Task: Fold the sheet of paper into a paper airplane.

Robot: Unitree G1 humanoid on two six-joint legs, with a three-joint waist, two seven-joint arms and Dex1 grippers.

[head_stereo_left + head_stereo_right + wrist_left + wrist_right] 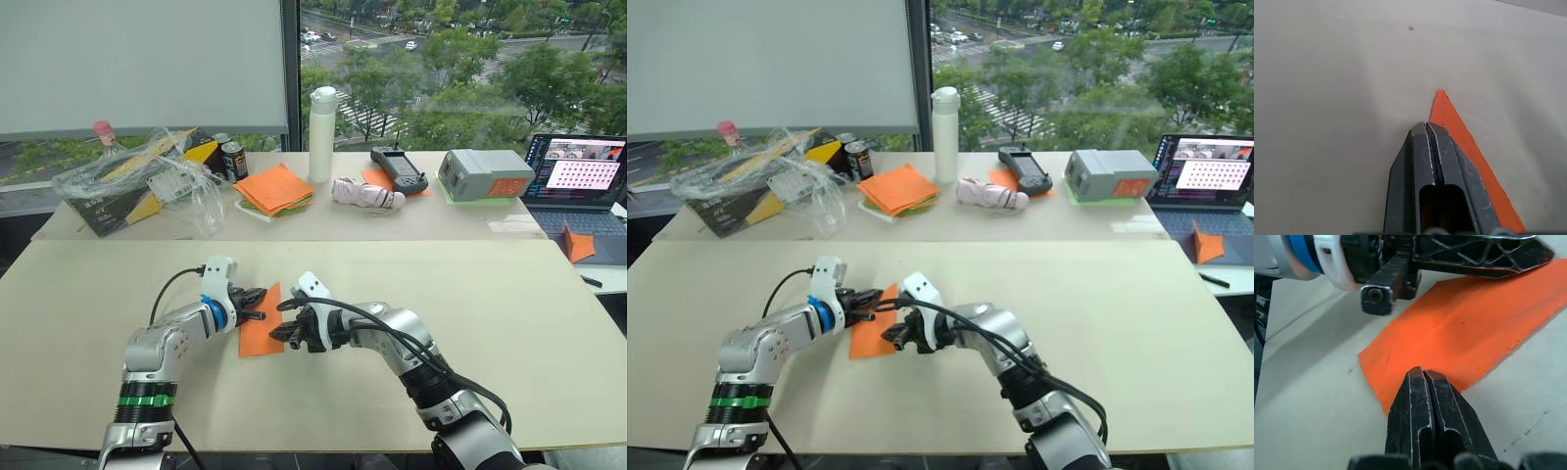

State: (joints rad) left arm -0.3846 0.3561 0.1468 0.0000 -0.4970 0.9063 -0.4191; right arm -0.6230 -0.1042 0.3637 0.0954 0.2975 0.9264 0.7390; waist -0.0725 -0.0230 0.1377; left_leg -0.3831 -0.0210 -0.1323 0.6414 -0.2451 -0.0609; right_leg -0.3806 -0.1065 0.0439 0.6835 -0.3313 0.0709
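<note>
Between your two hands, the sheet of paper (259,323) lies half-folded on the desk (509,323); left hand (257,303) and right hand (282,331), fingers pressed together, probably flatten its crease.

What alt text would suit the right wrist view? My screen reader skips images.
The right tool, fingers shut, presses its tip onto the near edge of the sheet of paper, which lies on the pale table with a lengthwise crease. The left tool rests on the sheet's far side.

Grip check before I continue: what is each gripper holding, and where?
Both shut, pressing on the sheet of paper: left gripper at its far end, right gripper at its right edge.
</note>
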